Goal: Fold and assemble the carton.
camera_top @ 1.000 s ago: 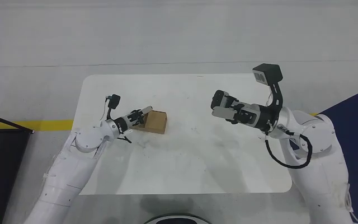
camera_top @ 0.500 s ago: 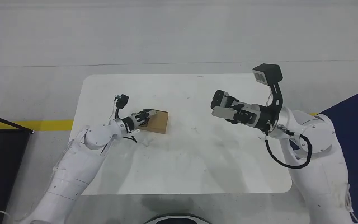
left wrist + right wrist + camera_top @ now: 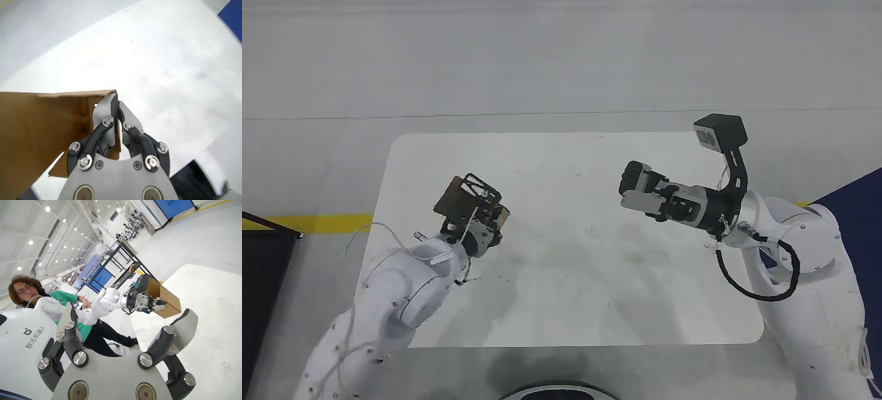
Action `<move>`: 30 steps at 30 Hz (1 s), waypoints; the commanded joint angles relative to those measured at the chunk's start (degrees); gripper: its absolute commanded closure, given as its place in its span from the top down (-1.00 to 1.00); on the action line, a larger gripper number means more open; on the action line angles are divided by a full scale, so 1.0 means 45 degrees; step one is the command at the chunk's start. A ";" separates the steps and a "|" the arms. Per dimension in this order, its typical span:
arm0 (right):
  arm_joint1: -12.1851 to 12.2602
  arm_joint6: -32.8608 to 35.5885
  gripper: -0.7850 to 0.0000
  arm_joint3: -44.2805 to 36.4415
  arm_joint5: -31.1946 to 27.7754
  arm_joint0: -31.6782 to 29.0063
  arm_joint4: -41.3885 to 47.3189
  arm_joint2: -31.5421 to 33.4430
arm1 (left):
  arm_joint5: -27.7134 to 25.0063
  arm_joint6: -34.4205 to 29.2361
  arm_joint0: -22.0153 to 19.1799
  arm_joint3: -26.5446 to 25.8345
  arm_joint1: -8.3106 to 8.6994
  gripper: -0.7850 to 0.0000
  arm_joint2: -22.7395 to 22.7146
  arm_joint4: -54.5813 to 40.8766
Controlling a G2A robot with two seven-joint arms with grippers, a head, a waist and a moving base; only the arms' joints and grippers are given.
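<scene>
Entry, both arms over the white worktop [image 3: 592, 290].

Left fingers [image 3: 114, 106]: closed on the carton [image 3: 47, 121]. They pinch one brown wall at its top corner, one finger inside and one outside, the black pads nearly meeting through the board. The grip is on the wall's edge only; the rest of the carton hangs out to one side of my wrist.

Carton position: held clear of the worktop, over its left half, nearer the left edge than the middle [image 3: 455, 195]. From the right wrist it shows as a part-opened brown sleeve [image 3: 166, 300], not flat.

Carton orientation: the open mouth faces back toward my left wrist, so I look into the bare inside panels. Seen from above, the long axis runs roughly along the worktop's long edges — left edge toward centre — and is tilted, not level. I cannot tell whether the far end is open or shut.

Right fingers [image 3: 634, 188]: spread wide with nothing between them. They sit above the right half of the worktop, well apart from the carton and pointed toward it.

Worktop surface under the carton is bare and scuffed — a few small dark marks [image 3: 170, 56].
</scene>
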 commanded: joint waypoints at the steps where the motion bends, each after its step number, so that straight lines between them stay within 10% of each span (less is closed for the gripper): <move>1: 0.0000 0.0000 1.00 0.0000 0.0000 0.0000 0.0000 0.0000 | -0.0229 0.0115 0.0351 -0.0352 0.0031 -1.00 0.0320 0.2042; 11: 0.0000 0.0000 1.00 0.0000 0.0000 0.0000 0.0000 0.0000 | 0.0423 0.1239 -0.0309 0.1465 -0.0450 -1.00 0.1853 0.1334; 14: 0.0000 0.0000 1.00 0.0000 0.0000 0.0000 0.0000 0.0000 | 0.1182 0.1222 -0.0534 0.1738 -0.0639 0.92 0.2302 0.1397; 15: 0.0000 0.0000 1.00 0.0000 0.0000 0.0000 0.0000 0.0000 | 0.1371 0.1030 -0.0489 0.1606 -0.0687 1.00 0.2397 0.1196; 23: 0.0000 0.0000 1.00 0.0000 0.0000 0.0000 0.0000 0.0000 | 0.2199 -0.0095 0.1052 -0.1596 -0.0594 1.00 0.1530 0.0863; 30: 0.0000 0.0000 1.00 0.0000 0.0000 0.0000 0.0000 0.0000 | 0.4064 0.3288 0.3158 -0.3373 -0.0557 1.00 -0.2411 -0.3867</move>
